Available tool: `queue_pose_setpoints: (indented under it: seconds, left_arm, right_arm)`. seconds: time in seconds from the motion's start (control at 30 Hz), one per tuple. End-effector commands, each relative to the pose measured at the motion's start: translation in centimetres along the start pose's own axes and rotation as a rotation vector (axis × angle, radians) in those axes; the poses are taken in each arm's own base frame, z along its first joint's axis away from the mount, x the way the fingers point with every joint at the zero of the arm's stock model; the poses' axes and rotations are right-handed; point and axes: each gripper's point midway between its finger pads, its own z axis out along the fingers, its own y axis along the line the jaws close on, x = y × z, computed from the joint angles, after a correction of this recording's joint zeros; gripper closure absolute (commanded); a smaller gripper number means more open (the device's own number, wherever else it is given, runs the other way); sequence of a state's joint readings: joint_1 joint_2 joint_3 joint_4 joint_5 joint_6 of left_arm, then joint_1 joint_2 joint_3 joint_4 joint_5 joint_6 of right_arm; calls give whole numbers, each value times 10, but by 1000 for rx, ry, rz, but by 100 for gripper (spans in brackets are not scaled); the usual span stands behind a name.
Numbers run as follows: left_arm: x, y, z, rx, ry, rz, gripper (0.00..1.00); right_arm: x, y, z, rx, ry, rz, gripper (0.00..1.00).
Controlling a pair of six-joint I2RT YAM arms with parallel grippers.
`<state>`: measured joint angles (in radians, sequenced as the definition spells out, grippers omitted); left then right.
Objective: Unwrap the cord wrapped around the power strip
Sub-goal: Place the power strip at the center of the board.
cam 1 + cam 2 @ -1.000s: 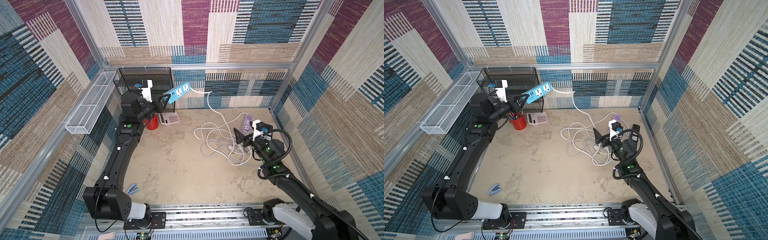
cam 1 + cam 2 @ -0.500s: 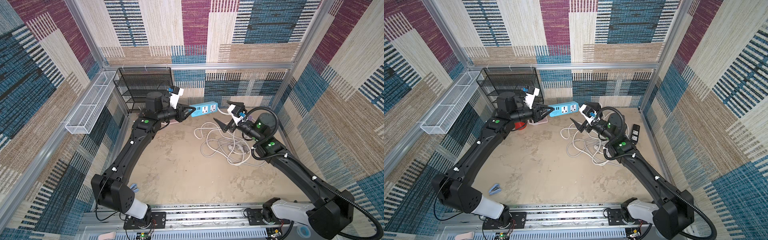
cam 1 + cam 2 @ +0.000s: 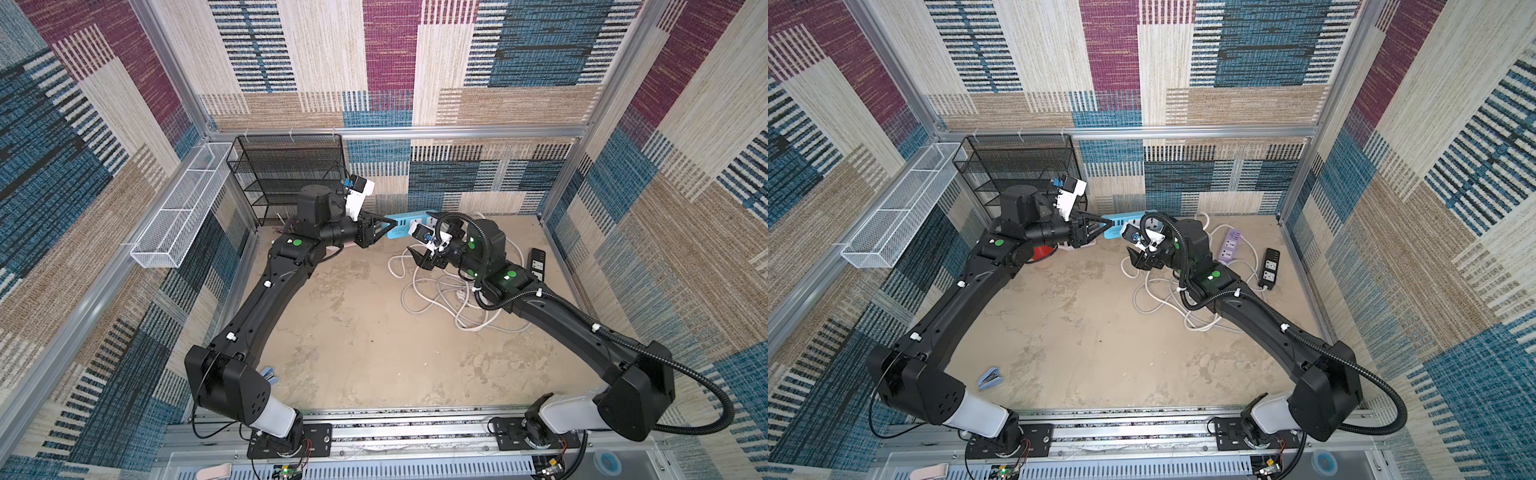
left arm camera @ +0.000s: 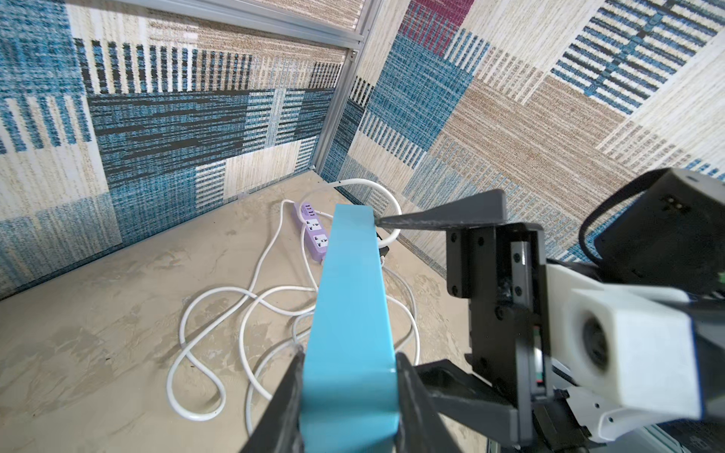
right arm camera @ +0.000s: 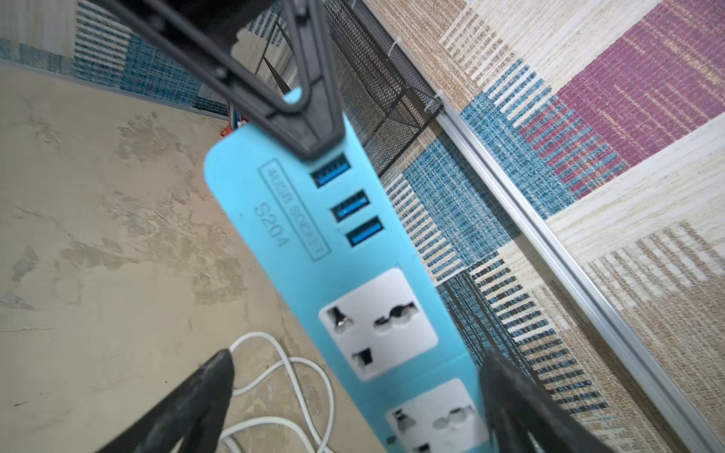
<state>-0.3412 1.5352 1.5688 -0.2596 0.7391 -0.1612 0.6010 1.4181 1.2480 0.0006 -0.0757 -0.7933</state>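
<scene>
Both arms have swung inward since a second ago, meeting above the far side of the desk (image 3: 353, 353), where the white cord (image 3: 432, 299) sprawls loose. Aloft, the blue power strip (image 3: 400, 220) is pinched at one end by the left end effector (image 3: 384, 226); the right end effector (image 5: 357, 364) gapes wide astride it, seemingly not touching.

light: bright, even, diffuse
shadows: faint, soft
blur: right wrist view smeared, power strip (image 5: 333, 255) print soft
edges: wrist views bent
</scene>
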Motion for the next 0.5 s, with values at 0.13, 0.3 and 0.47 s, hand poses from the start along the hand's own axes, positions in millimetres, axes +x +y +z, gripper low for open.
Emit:
queue_pose_setpoints:
  seconds: [0.13,0.3,0.47]
  left_arm:
    - [-4,-12,1,44,-4,51,100]
    - [-4,-14,-1,43,-4,61,100]
    - [-4,-14,0,39,-6,59,100]
  right_arm:
    - [11,-8,14,35,67,-70,5]
    - [13,-3,17,21,69,-55,26]
    - [12,-4,14,27,62,-44,45]
